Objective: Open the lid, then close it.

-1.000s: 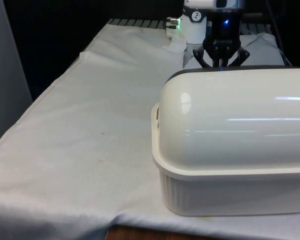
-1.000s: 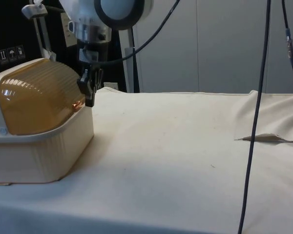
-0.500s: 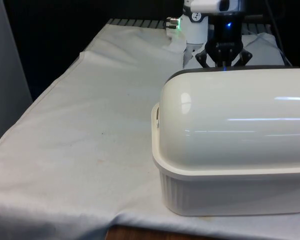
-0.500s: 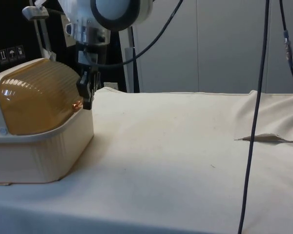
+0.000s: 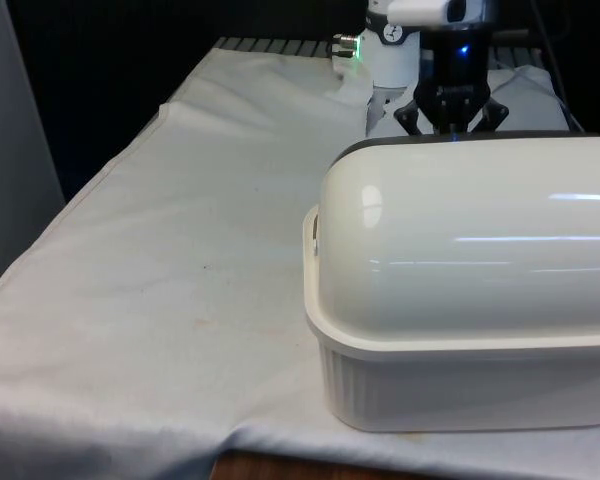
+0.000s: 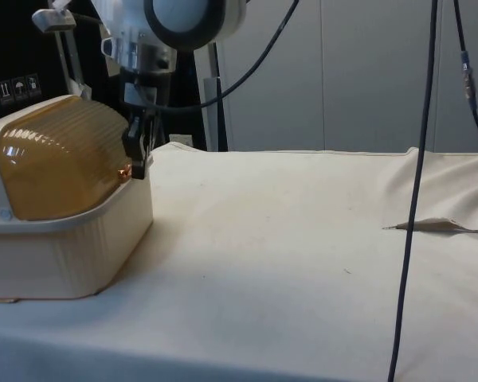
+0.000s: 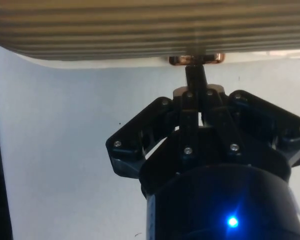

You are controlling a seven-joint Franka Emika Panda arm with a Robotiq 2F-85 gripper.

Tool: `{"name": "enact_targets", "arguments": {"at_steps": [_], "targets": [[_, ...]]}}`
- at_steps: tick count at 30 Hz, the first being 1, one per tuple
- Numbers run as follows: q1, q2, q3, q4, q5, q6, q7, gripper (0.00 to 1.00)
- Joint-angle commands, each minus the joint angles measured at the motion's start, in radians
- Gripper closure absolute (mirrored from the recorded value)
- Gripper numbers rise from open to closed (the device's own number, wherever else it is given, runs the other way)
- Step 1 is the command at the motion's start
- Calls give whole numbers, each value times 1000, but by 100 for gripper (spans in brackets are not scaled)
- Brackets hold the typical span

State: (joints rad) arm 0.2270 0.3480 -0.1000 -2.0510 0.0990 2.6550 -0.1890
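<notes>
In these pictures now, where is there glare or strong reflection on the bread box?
Front view: long white streaks of glare and one bright patch lie across the lid. Side view: the lid looks amber, with a small highlight near its end and an orange glint at the handle by the gripper. Wrist view: the copper handle shines.

Black curtains [image 5: 130, 60], grey cabinets [image 6: 366, 72]

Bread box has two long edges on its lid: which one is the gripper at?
The lid's edge bearing the small copper handle, away from the front camera; the gripper is closed right at that handle.
</notes>
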Motion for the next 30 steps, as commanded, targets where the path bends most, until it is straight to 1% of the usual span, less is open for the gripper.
{"name": "enact_targets", "arguments": {"at_steps": [1,7,8,9,12,18,30], "targets": [[-3,5,6,7,6,1,-10,100],[-5,12,7,20,10,6,-25,100],[0,9,0,16,0,0,-15,100],[-4,12,7,20,9,6,-24,100],[-1,9,4,18,4,3,-20,100],[0,6,0,20,0,0,-16,100],[-1,-35,2,22,1,-12,-19,100]]}}
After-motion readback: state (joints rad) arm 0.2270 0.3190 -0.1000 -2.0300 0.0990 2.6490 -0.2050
